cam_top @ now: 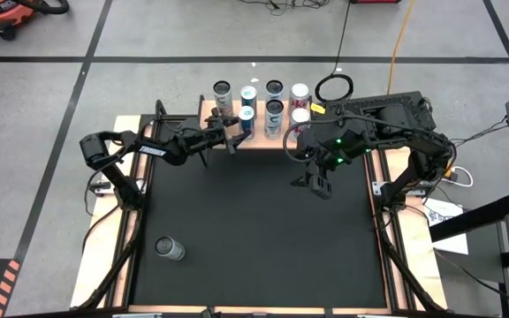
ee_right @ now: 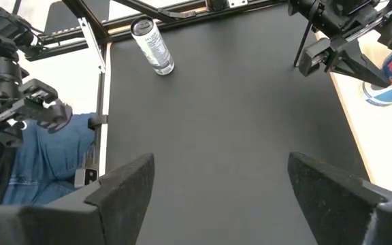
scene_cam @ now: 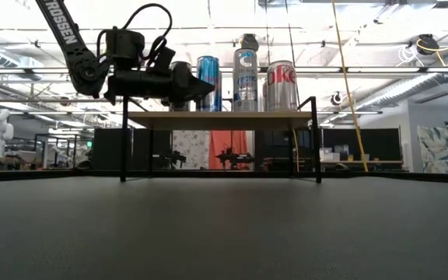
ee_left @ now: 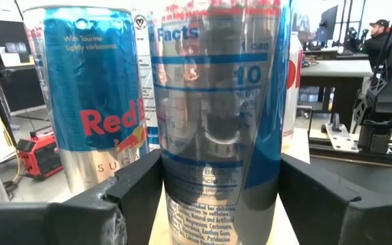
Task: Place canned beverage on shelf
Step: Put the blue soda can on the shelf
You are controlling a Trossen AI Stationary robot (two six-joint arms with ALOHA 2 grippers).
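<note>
My left gripper (cam_top: 231, 134) is up at the shelf (cam_top: 259, 137), at its left end, with a can (ee_left: 213, 116) standing upright between my two fingers (ee_left: 131, 187). From my left wrist the can fills the gap, its printed label facing me, and my fingers flank its lower half on either side; I cannot tell whether they are pressing on it or have just come off, so I cannot say whether I am holding it. The can stands on the light-wood board, in the near row, with a blue and silver Red Bull can (ee_left: 90, 95) just beside it. From table height the shelf (scene_cam: 220, 118) is raised on thin black legs, my left gripper (scene_cam: 201, 85) is level with the cans on top, and a tall pale can (scene_cam: 245, 74) and a silver can with red lettering (scene_cam: 281, 85) stand to the right of it. My right gripper (cam_top: 318, 185) hangs over the black mat (cam_top: 254, 230) to the right of centre, near the shelf but apart from it, its fingers spread wide with nothing between them. One more can (cam_top: 170, 249) stands upright on the mat at the near left, well apart from both my grippers.
</note>
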